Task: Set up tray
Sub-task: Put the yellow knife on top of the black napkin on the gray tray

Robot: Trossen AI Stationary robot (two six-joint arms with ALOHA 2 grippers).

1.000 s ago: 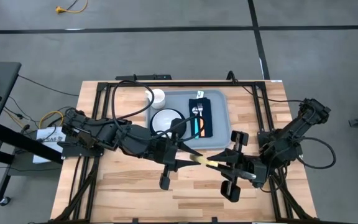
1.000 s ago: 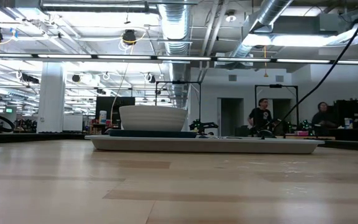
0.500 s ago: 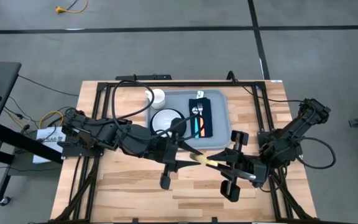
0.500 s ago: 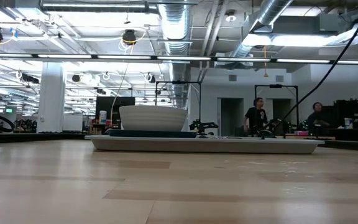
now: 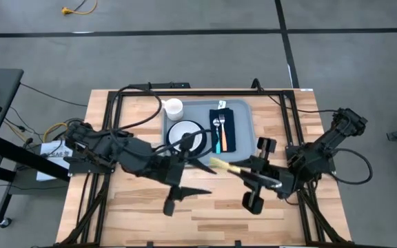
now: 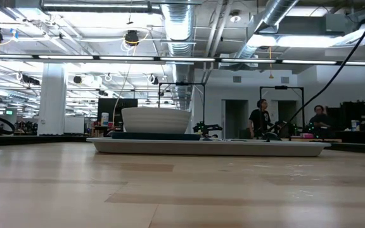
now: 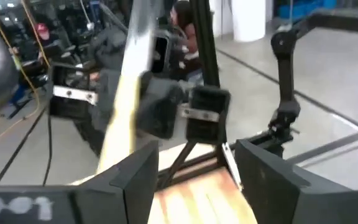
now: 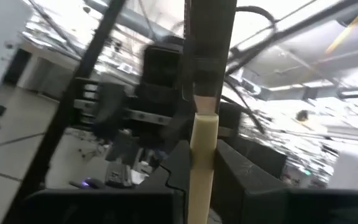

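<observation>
Handover is my reading: my right gripper (image 5: 248, 173) is clamped on the pale yellow utensil (image 5: 223, 166), while my left gripper (image 5: 185, 166), fingers parted and empty, sits at its nine o'clock. Tray (image 5: 243, 134) lies at twelve o'clock, so the utensil can go in.

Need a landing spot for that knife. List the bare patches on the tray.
On the tray: a bare strip along the right rim beside the napkin, and the near edge below the plate. The left half is crowded with plate and cup.
</observation>
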